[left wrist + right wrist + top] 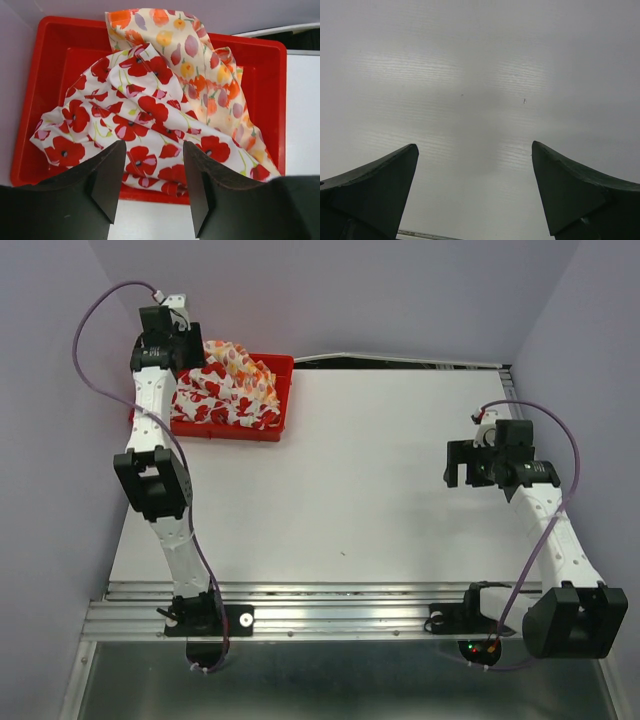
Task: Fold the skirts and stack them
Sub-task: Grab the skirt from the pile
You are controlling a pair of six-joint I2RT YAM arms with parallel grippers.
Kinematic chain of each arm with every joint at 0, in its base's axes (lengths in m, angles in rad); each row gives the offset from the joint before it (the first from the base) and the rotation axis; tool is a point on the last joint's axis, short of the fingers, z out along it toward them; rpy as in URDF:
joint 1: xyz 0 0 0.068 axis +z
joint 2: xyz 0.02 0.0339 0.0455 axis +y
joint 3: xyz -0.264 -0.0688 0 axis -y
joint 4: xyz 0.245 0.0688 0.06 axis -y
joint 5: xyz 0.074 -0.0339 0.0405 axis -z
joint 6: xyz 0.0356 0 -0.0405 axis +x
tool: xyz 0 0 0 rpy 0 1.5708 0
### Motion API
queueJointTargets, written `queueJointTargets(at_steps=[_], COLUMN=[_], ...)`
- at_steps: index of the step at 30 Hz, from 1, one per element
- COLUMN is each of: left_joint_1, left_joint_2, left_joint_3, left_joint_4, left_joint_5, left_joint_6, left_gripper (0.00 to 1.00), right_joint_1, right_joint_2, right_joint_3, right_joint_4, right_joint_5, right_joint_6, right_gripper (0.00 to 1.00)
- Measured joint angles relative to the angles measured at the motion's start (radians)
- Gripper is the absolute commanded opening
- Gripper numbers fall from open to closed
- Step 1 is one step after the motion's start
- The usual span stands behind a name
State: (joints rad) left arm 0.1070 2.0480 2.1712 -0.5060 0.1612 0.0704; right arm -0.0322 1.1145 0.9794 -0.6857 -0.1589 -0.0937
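The task is standing at its opening stage: neither skirt is showing a fold, and no stack is forming on the table (380,470). Both skirts are lying crumpled in the red tray (50,30) at the far left corner of the table. The white skirt with red flowers (145,115) is lying on top and toward the near rim of the tray, and the cream skirt (200,65) is lying partly under it, bunching up against the far right wall. The left gripper (153,147) is hovering over the near edge of the tray with its jaws partly spread. The fingers (107,175) are framing the near hem of the white skirt, and cloth is showing in the gap between them. No pinch is showing, and the wrist view is not revealing whether the tips are touching the fabric. The right gripper (474,146) is hanging over bare table well apart from the tray, jaws fully spread and holding nothing. By this evidence, every step is remaining: lifting each skirt out of the tray, spreading it flat, folding it, and placing one folded skirt on the other.
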Motion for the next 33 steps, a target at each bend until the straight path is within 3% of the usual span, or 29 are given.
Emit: queueJointTargets(at_steps=[17, 33], left_joint_1=[0.030, 0.065], left_joint_2=[0.281, 0.441], left_joint_3=[0.031, 0.047], left_joint_4=[0.317, 0.638], left_joint_5=[0.017, 0.133], left_joint_6=[-0.115, -0.248], left_gripper=[0.64, 0.75], right_joint_1=[0.000, 0.000], right_joint_2=[0.072, 0.111], right_joint_3=[0.034, 0.034], right_joint_4=[-0.004, -0.011], right_joint_5=[-0.008, -0.002], right_joint_6=[0.000, 0.000], right_gripper=[1.00, 1.00])
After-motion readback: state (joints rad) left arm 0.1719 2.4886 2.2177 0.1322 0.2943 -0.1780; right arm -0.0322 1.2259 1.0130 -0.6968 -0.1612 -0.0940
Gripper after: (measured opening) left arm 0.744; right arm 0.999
